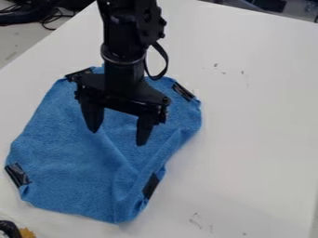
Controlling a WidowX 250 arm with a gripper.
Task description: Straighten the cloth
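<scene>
The gripper [116, 135] hangs over the middle of the blue cloth [68, 139], its two fingers spread apart with nothing between them. The cloth lies on the white table, with black tape pieces near its corners: one at the lower left [17, 174], one at the lower right [151, 186], one at the upper right [183, 91] and one at the upper left [78, 74]. A raised fold runs from below the gripper toward the lower right tape, and the cloth's right side bends inward there. Part of the cloth's upper middle is hidden behind the arm.
The white table [261, 121] extends to the right of the cloth, with small dark marks on its surface. Black cables [51, 18] lie beyond the table's edge at the upper left. A dark object [9, 228] with something yellow beside it is at the lower left corner.
</scene>
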